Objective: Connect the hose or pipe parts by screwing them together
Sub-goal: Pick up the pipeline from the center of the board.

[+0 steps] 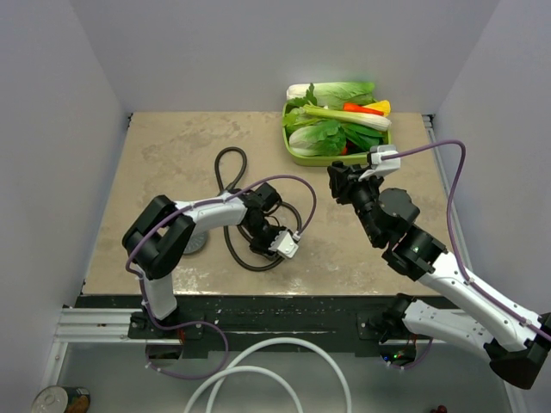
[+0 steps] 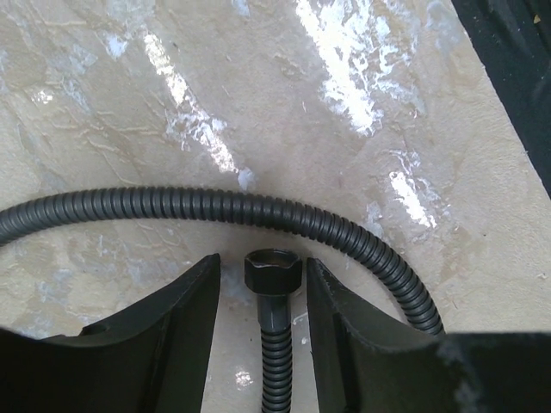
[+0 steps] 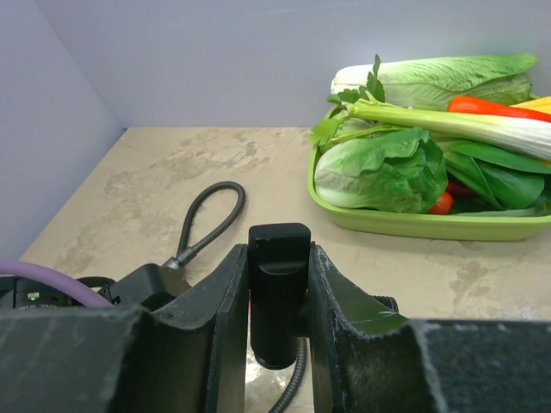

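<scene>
The long thin black hose lies in loops on the table's middle. Its hex nut end stands between the fingers of my left gripper, with a narrow gap on each side, so the jaws are open around it. In the top view my left gripper hangs low over the hose. My right gripper is shut on the small black fitting, held above the table at the right. A round grey shower head shows partly from under the left arm.
A green tray heaped with vegetables stands at the back right, close beyond the right gripper. Walls enclose the table on three sides. A thick white hose and a can lie below the table's near edge.
</scene>
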You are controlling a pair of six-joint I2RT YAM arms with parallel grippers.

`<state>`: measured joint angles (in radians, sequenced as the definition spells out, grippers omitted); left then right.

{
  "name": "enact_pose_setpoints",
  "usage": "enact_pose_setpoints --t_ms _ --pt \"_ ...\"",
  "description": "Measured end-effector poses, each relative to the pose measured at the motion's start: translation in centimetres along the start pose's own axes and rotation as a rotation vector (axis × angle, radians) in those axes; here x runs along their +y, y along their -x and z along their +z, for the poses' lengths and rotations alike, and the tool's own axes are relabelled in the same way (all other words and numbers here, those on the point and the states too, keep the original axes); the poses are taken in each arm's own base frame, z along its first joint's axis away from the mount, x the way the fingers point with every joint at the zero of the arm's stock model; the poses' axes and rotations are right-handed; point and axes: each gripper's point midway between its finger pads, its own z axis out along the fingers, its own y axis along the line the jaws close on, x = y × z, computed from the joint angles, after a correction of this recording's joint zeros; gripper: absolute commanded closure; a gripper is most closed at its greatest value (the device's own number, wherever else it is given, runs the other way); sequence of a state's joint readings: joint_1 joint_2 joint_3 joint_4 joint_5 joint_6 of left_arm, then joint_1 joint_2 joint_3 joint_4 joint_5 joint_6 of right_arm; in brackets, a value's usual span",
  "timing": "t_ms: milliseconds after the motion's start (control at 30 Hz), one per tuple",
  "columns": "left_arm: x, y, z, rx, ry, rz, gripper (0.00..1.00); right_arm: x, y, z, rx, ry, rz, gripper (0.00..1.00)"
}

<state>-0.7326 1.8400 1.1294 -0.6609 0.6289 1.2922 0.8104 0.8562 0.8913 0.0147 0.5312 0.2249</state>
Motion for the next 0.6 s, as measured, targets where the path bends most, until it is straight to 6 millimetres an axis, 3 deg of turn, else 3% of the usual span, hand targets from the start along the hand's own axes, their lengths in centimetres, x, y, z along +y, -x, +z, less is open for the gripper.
enact_pose_setpoints --t_ms 167,400,600 --pt "-0.1 0.3 0.3 -0.003 -0.004 0.01 0.55 0.0 0.0 0.0 0.0 0.0 0.0 1.0" --pt "-0.4 0.3 0.3 -0.009 0.003 0.018 0.46 -0.2 0.0 0.0 -0.001 -0.005 0.0 1.0" --pt "-1.2 0.1 0.1 -0.003 0.006 0.026 0.49 -0.2 0.0 0.1 -0.001 -0.006 0.003 1.0"
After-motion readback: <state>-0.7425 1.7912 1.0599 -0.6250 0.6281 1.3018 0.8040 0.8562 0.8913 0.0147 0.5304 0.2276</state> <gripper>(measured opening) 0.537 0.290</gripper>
